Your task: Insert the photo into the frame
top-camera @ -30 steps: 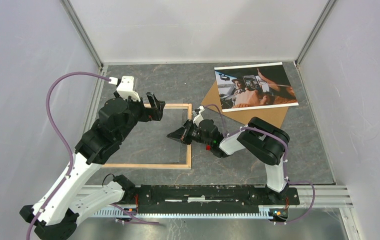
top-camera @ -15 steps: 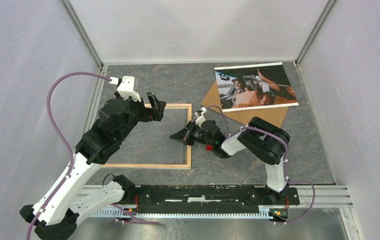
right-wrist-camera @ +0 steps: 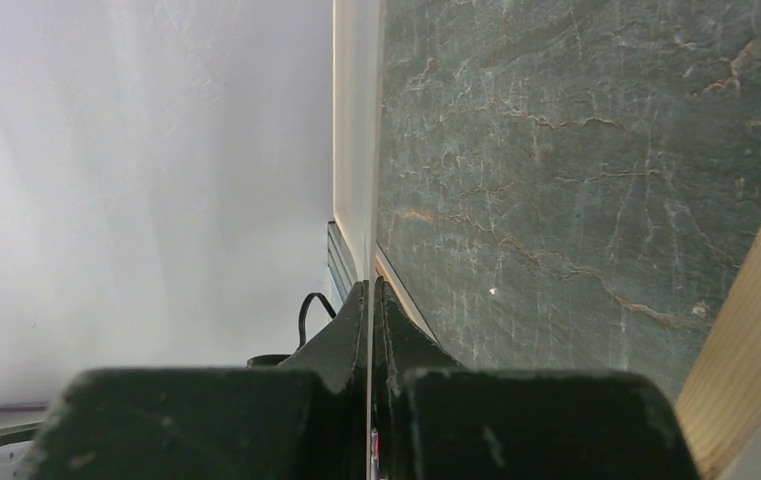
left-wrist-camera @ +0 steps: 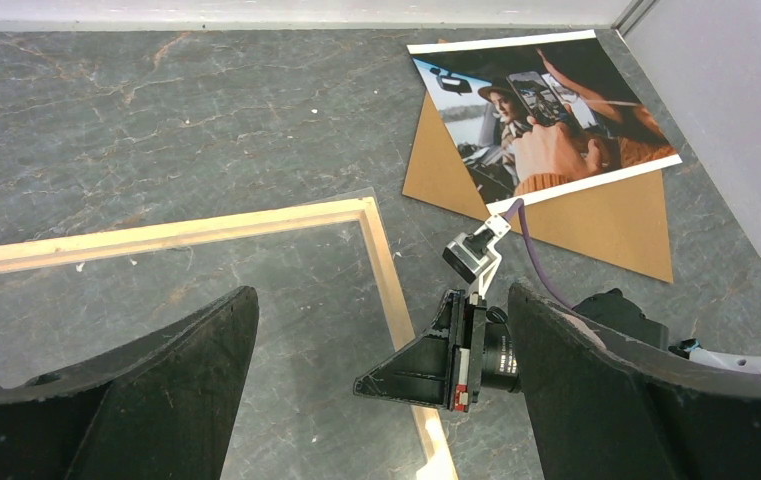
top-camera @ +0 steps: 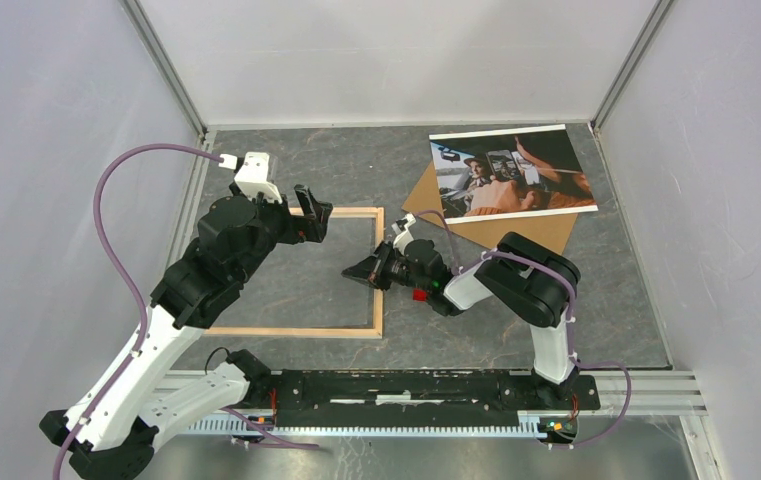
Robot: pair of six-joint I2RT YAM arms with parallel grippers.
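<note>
Early stage. The placing itself has not begun.

- The photo (top-camera: 511, 170) lies flat and face up at the far right of the desk (top-camera: 356, 170). It rests on a brown backing board (top-camera: 526, 232), which sticks out from under it at an angle. Neither arm touches the photo.
- The frame (top-camera: 296, 331) lies flat at left centre, well apart from the photo. Only desk surface shows through its opening, and nothing seems to be seated inside. The left wrist view hints at a faint clear edge just beyond the far slat, too faint to name.
- Left end effector (top-camera: 314, 213): jaws spread wide and holding nothing, hovering over the frame's far right corner.
- Right end effector (top-camera: 354, 270): jaws pressed together and set low. Its tip reaches across the frame's right slat and points into the opening.
- In the right wrist view a thin pale strip (right-wrist-camera: 356, 130) runs away from the fingertips. I cannot tell whether it is pinched between them.

Left to do, as I read it:
- Lift the photo off the board.
- Carry it across the desk to the frame.
- Lay it square inside the slats.

Both arms are at the frame rather than the photo, so the current work looks like preparing or positioning the frame.
</note>
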